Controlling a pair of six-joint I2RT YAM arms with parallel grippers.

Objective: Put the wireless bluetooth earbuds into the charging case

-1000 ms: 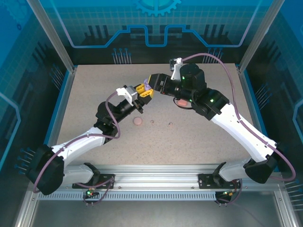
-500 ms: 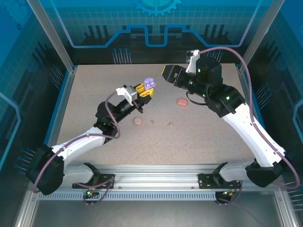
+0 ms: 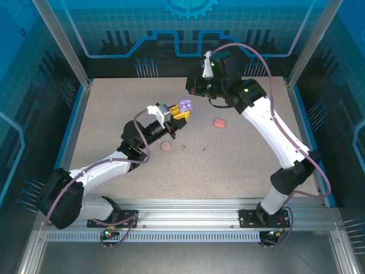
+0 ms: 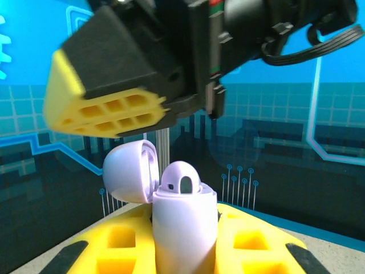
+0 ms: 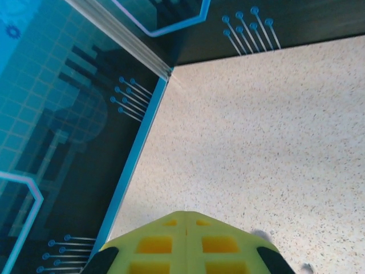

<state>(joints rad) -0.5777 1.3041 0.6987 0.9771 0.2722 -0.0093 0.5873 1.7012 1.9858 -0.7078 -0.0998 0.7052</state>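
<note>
Purple charging case [image 4: 183, 228]: held upright off the table, lid [image 4: 128, 171] swung open toward 10 o'clock in the left wrist view. One purple earbud [image 4: 181, 181] sits head-up in its well. Cannot tell whether the second well is filled.

Left tool [image 3: 180, 112]: clamped on the case body, one yellow finger on each side. In the overhead view the case sits toward 12 o'clock from the table's [image 3: 114, 114] middle.

Right tool [image 5: 186, 240]: fingers pressed together, nothing between them. It hangs near the case, at about 1 o'clock from it overhead.

Loose on the table: two tiny buds [image 3: 183, 148] [image 3: 204, 150] at 6 and 5 o'clock from the held case, too small to tell their colour. A pale pink case [image 3: 166, 146] lies at 7 o'clock and a coral case [image 3: 219, 123] at 4 o'clock.

Judgement: one bud is in and the step in hand is bringing the closed right fingers in to the held case.

- Keep the left tool motionless, case mouth up and lid clear.
- Spread the right fingers before descending for any further bud.
- Take the bud by its head so the stem hangs free.
- Approach the case from the side opposite the lid.
- Line the stem up with the well before letting go.

Risks: knocking the lid shut, or tipping the seated bud.
</note>
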